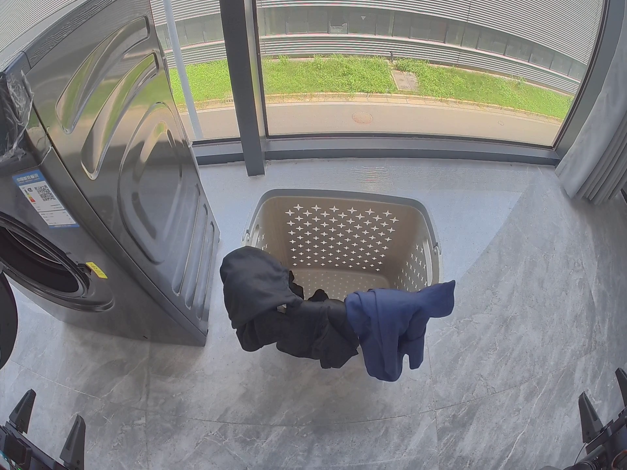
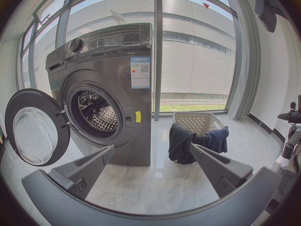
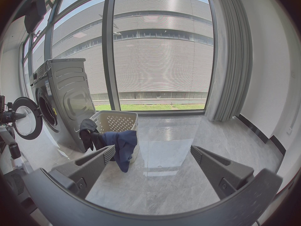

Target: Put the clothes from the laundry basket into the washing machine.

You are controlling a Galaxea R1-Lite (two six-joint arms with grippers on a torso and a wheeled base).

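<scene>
clothes (image 1: 313,324) hang on basket (image 1: 346,230) rim, well beyond left gripper (image 1: 53,407).

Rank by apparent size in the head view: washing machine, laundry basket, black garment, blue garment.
1. washing machine, though the view's edge crops it
2. laundry basket
3. black garment
4. blue garment, somewhat smaller than the black one; both hang over the basket's near rim, so nearness hardly skews this.

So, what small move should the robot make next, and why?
Probably bring the left gripper forward toward the black garment. It hangs over the near rim of the laundry basket, on the side closer to the washing machine, whose door stands open. This gripper and the right gripper are both open and hold nothing.
</scene>
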